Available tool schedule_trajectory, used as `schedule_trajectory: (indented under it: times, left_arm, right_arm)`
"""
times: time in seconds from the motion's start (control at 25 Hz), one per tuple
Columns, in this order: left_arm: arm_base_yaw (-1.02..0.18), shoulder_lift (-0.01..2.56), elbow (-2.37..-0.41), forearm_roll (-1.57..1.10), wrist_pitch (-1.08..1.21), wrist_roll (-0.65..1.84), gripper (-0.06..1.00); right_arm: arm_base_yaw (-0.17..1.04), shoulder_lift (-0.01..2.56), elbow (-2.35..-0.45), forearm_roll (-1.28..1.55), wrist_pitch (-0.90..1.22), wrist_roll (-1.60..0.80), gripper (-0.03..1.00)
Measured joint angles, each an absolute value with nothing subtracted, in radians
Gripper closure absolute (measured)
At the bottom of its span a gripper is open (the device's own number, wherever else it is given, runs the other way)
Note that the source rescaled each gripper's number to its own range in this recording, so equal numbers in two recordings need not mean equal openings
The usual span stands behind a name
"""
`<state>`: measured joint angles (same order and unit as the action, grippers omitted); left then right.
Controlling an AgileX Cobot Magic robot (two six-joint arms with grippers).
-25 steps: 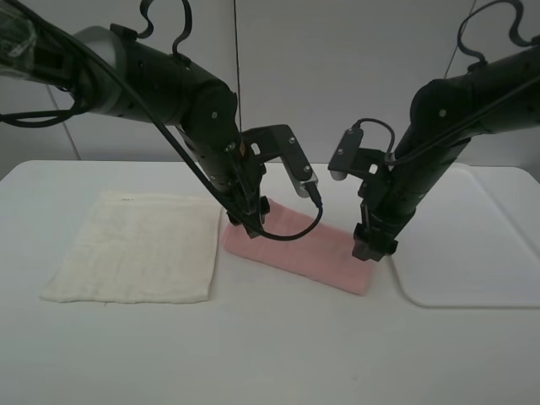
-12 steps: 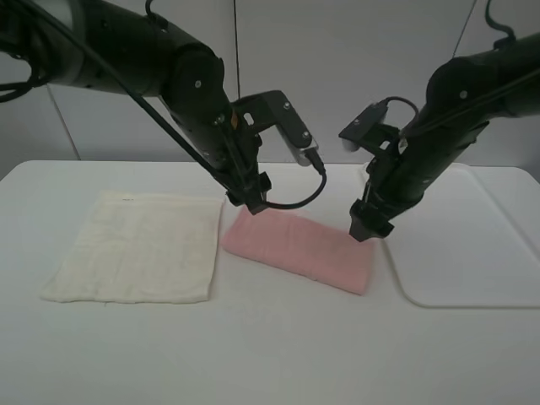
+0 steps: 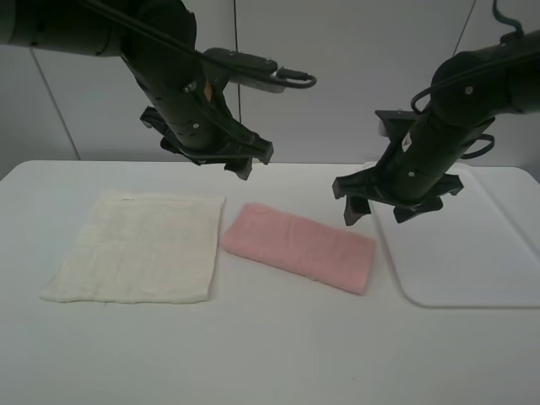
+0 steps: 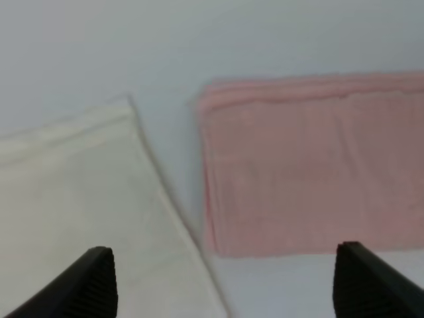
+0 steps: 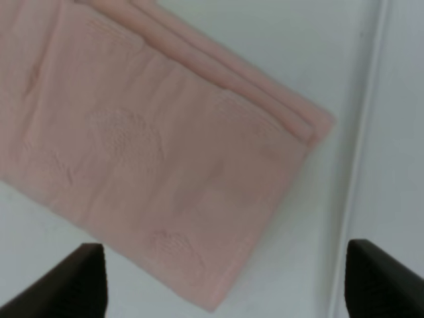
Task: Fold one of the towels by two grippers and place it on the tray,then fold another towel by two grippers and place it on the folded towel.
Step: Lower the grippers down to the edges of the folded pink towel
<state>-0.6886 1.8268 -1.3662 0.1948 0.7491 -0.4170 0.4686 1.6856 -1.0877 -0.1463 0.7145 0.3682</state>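
Observation:
The pink towel (image 3: pixel 299 246) lies folded into a long strip on the table, between the cream-white towel (image 3: pixel 135 245) and the white tray (image 3: pixel 472 253). It lies free, with no gripper touching it. My left gripper (image 3: pixel 211 159) hangs open and empty high above the pink towel's left end. Over its right end, beside the tray's edge, my right gripper (image 3: pixel 384 209) hovers open and empty. The left wrist view shows the left gripper (image 4: pixel 228 291), the pink towel (image 4: pixel 311 165) and the cream-white towel (image 4: pixel 79 199). In the right wrist view the right gripper (image 5: pixel 225 285) is above the pink towel (image 5: pixel 152 152), next to the tray's rim (image 5: pixel 361 152).
The cream-white towel lies flat and unfolded on the left of the white table (image 3: pixel 270 354), its right edge almost touching the pink one. The tray holds nothing. A pale wall stands behind the table.
Both grippers have risen off the ends of the pink towel and turned at the wrist. The folded pink towel has stayed on the table, and the left gripper's fingers have opened wider.

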Motion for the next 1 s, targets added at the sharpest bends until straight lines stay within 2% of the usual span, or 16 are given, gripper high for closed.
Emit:
schedule_trajectory:
  times: [0.16,0.36,0.44,0.56,0.64,1.0]
  left_arm:
    - [-0.645,1.878,-1.366,0.195,0.747,-0.409,0.13]
    - [-0.633,1.909,-1.366,0.196,0.727,-0.357,0.13]
    - [-0.633,1.919,-1.37,0.196,0.724,-0.344,0.12]
    - [-0.633,1.933,-1.37,0.198,0.725,-0.323,0.0]
    - [-0.633,1.933,-1.37,0.214,0.74,-0.323,-0.04]
    - [-0.633,1.933,-1.374,0.278,0.79,-0.323,-0.06]
  right_arm:
    - [0.469,1.686,-1.088,-0.146,0.703,0.382,0.21]
    - [0.469,1.687,-1.088,-0.146,0.681,0.385,0.05]
    - [0.469,1.687,-1.088,-0.146,0.681,0.385,0.02]
    - [0.469,1.687,-1.088,-0.146,0.681,0.385,0.01]
    - [0.469,1.687,-1.088,-0.146,0.681,0.385,0.02]
    - [0.469,1.687,-1.088,-0.144,0.681,0.385,0.02]
